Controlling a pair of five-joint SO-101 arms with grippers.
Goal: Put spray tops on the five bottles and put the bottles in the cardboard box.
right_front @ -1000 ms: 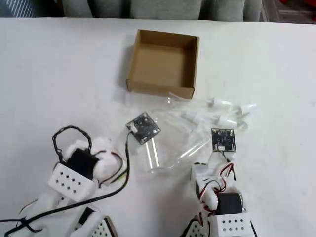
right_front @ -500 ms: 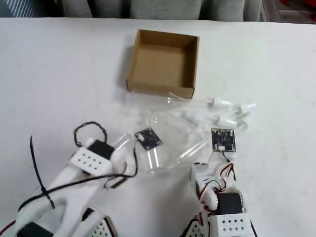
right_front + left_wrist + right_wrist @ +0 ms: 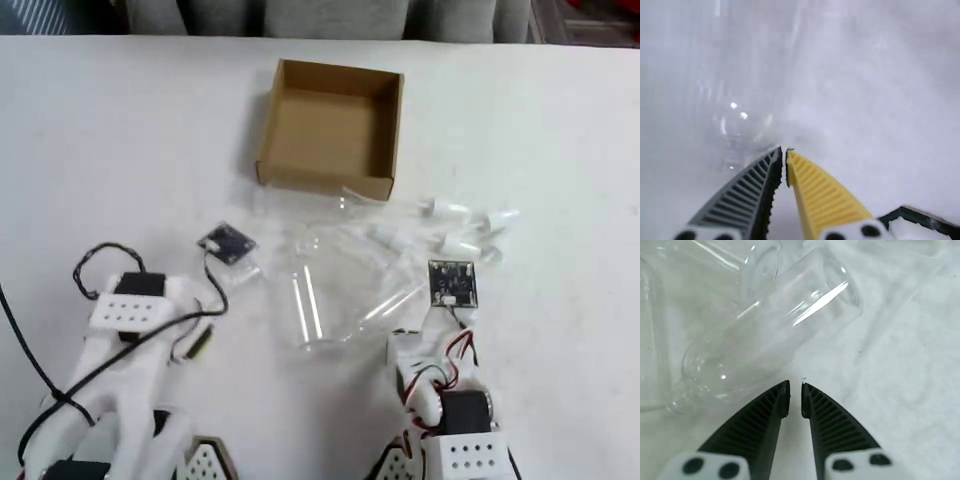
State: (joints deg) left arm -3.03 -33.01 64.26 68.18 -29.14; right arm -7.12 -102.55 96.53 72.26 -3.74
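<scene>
Several clear plastic bottles [image 3: 308, 303] lie on their sides in a loose cluster at the table's middle, just in front of the open cardboard box [image 3: 330, 125], which holds nothing. White spray tops [image 3: 458, 228] lie scattered to the right of the bottles. My left gripper [image 3: 784, 150] is shut with nothing in it, its tips at the left edge of the cluster beside a blurred bottle [image 3: 735, 120]. My right gripper [image 3: 795, 386] is shut and holds nothing, with its tips just short of a lying bottle [image 3: 775, 330].
The white table [image 3: 120, 150] has free room left of the box and along the far side. The left arm [image 3: 130, 320] with its loose black cable stands at the front left, and the right arm [image 3: 450, 400] at the front right.
The left arm has swung left, from above the bottle cluster to its left edge. The right arm and the bottles have not moved.
</scene>
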